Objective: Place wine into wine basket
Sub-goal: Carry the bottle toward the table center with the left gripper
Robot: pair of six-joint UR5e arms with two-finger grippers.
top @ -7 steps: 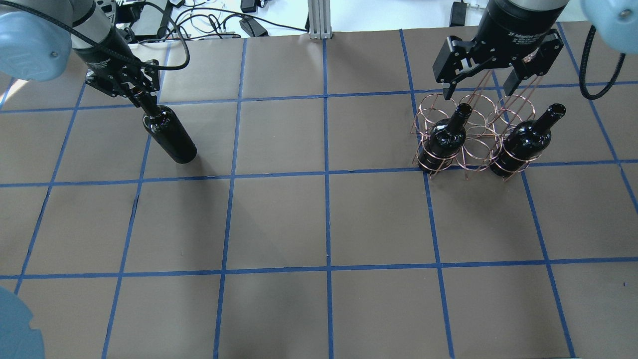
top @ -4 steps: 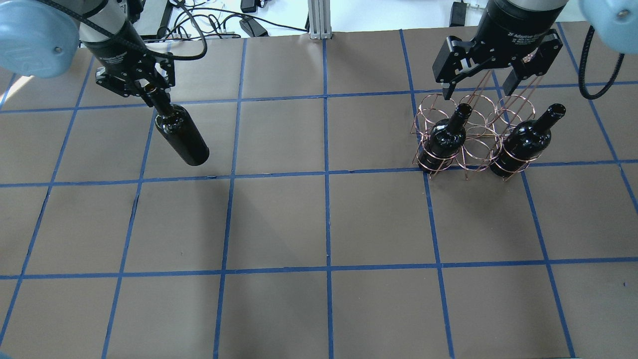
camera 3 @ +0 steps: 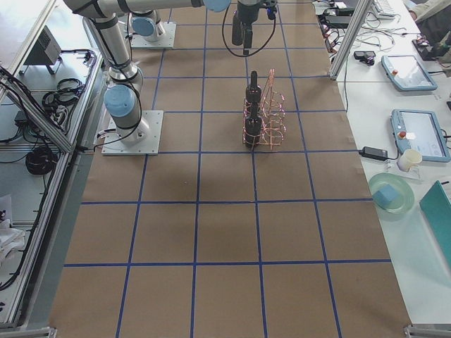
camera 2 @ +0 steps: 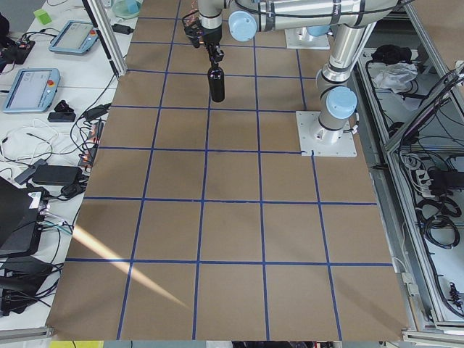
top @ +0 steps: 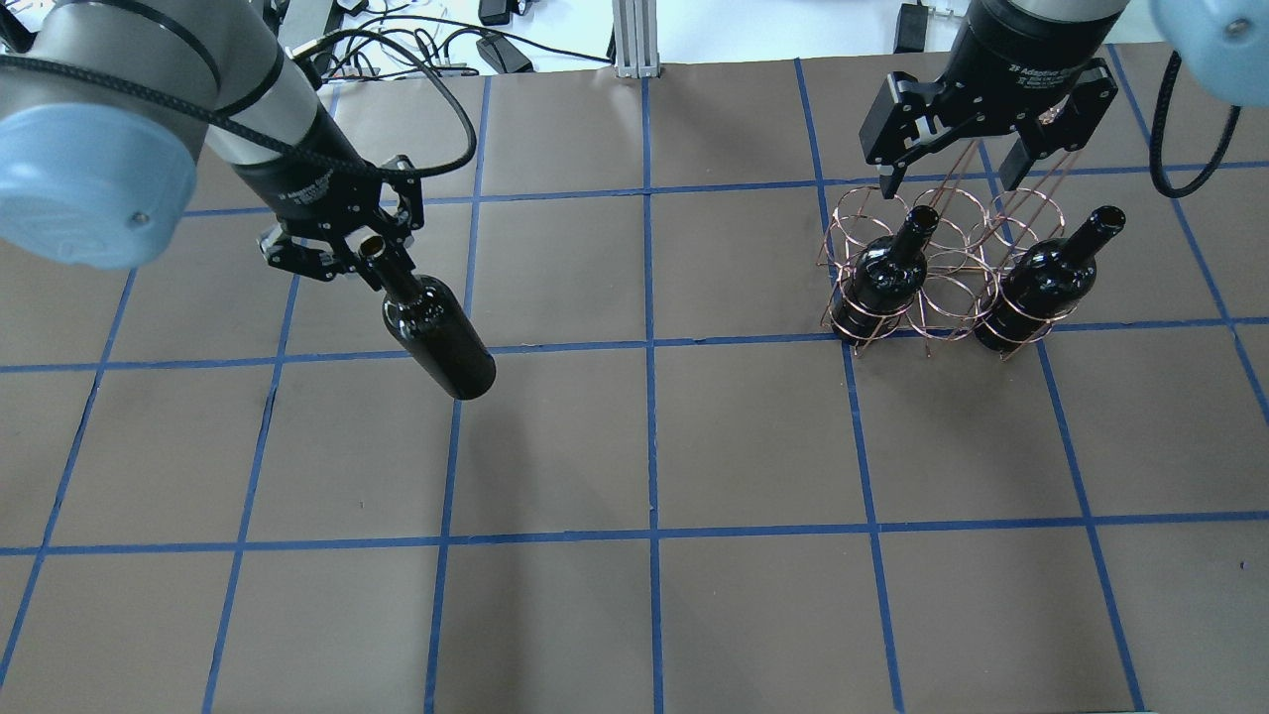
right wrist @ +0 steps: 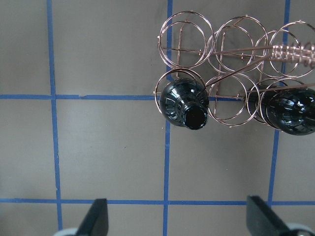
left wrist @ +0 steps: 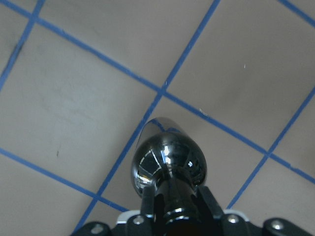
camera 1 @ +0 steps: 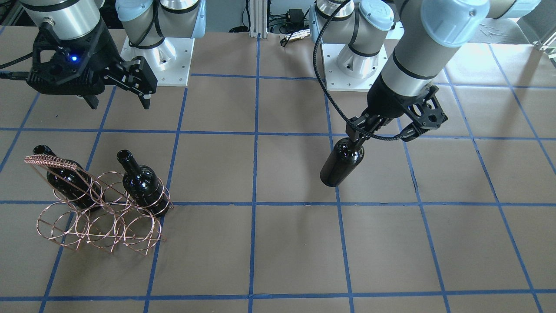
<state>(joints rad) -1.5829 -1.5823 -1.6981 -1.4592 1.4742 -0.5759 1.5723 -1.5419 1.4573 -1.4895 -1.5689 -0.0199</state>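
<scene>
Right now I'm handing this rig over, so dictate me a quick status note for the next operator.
Left gripper: shut on the neck of a glossy black glass wine bottle, held off the table.
Right gripper: open, empty, above the copper-coloured wire basket.
Done: two more black bottles stand in its outer rings, none between them.
Left: carry the held bottle over and lower it into a free ring.

Silver arms [camera 1: 410,56] carry pale-blue joint caps [camera 1: 451,17] — plus braided black cable [camera 1: 318,74].
</scene>
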